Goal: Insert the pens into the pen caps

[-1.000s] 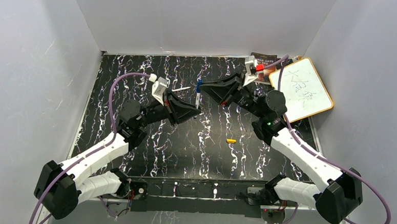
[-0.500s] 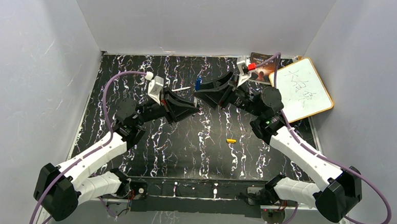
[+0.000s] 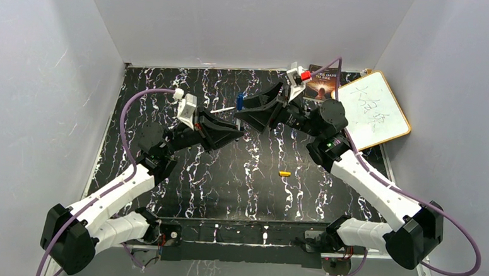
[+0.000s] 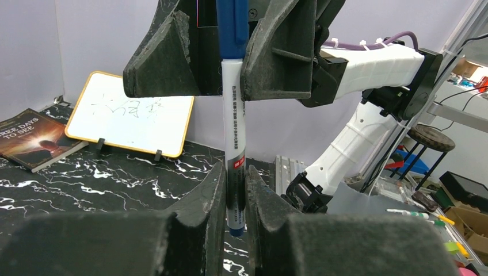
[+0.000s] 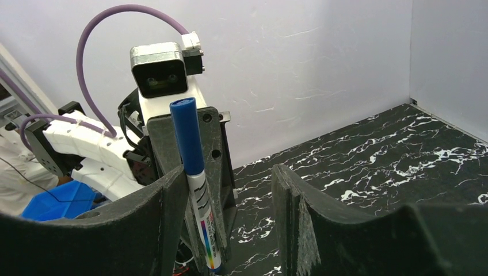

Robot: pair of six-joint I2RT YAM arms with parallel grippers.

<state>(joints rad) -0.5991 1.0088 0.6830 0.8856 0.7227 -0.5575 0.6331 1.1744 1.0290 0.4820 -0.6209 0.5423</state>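
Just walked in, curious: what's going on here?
The left arm's fingers are shut on a thin white stick pen. A blue plastic cap sits on its upper end, and the right arm's fingers stand open on either side of it. A small orange-yellow cap lies loose on the black marbled table.

Our black, white-veined marble-pattern bench (image 3: 227, 181) and its few bright spots

We see a white stick pen (image 4: 234, 115) with black print and a rainbow strip, wearing a blue plastic cap (image 5: 186, 135); a small yellow plastic cap (image 3: 284, 173); purple cables (image 5: 131, 8); an orange-framed whiteboard (image 3: 373, 110).
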